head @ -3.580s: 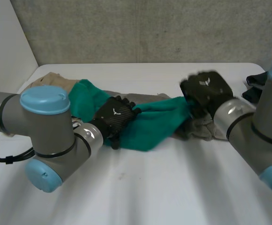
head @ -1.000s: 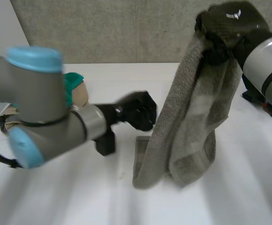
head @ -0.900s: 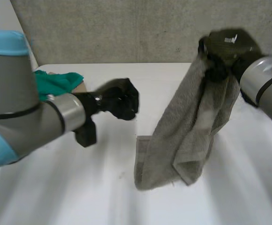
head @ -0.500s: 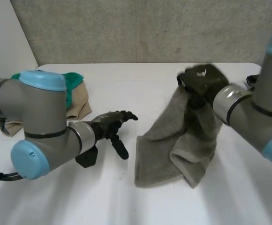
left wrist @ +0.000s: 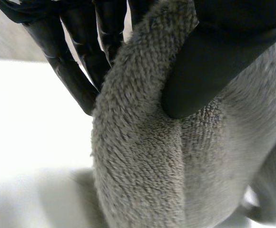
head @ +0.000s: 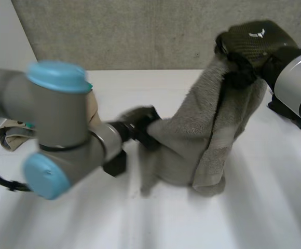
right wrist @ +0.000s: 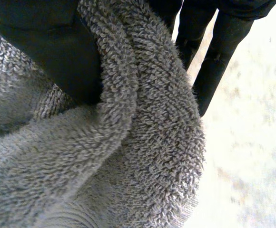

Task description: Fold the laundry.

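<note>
Right hand [head: 253, 47] up high, thumb and fingers clamped on the towel [head: 207, 122], which hangs below it, tail end touching the table [head: 140, 223]. Left hand [head: 139, 126] pinches the side edge lower down, thumb pressing cloth against fingers.

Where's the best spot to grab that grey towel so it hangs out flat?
Probably along its edge, pinched between thumb and fingers, coming in from the side. The grey towel hangs bunched from the right hand up high, and the left hand pinches a lower edge on its own side. An edge gives a firm line to pull; the middle just sags in folds.
</note>
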You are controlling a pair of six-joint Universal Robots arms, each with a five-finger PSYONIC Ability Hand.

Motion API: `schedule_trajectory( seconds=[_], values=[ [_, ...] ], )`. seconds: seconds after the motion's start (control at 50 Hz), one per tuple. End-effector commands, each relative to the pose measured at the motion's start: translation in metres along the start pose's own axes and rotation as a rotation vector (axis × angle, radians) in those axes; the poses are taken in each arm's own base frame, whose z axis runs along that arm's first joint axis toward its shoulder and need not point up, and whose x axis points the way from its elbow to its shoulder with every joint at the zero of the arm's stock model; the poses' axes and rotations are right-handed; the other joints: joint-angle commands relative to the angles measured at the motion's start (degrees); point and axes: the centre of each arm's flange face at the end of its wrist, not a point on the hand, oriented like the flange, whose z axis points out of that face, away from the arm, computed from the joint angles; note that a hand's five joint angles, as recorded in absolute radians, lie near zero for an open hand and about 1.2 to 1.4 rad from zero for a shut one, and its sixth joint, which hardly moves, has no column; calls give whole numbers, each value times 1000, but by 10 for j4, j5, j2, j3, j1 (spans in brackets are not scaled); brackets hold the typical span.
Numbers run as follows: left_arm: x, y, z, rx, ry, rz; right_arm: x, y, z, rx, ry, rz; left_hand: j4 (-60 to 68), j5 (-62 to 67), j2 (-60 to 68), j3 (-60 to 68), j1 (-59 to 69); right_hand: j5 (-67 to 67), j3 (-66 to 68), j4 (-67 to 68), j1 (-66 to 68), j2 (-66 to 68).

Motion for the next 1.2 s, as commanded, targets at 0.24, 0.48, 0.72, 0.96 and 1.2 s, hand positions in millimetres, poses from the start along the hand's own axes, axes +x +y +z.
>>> schedule_trajectory(
  seconds=[0.24, 0.48, 0.72, 0.96, 1.2],
  values=[
    [-17, -7, 2, -34, -32, 183, -4, 150, 111, -255, -153, -195, 118, 147, 120, 123, 137, 132, 118, 114, 177, 136],
    [-50, 11, 67, -111, -126, 173, -25, 169, 139, -95, 3, -240, -359, -330, -357, -353, -339, -519, -532, -536, -473, -515],
    [-62, -35, 1, -15, -161, 195, -3, 108, 55, -323, 77, -226, -582, -553, -580, -577, -563, -568, -582, -586, -523, -564],
    [-128, -22, -28, -101, -265, 413, -66, 128, -28, -461, -275, -206, -582, -552, -580, -576, -562, -442, -456, -460, -397, -438],
    [-147, 37, 17, -287, -162, 355, -97, 176, -14, -262, -242, -347, -508, -479, -506, -503, -489, -311, -325, -329, -266, -307]
  ],
)
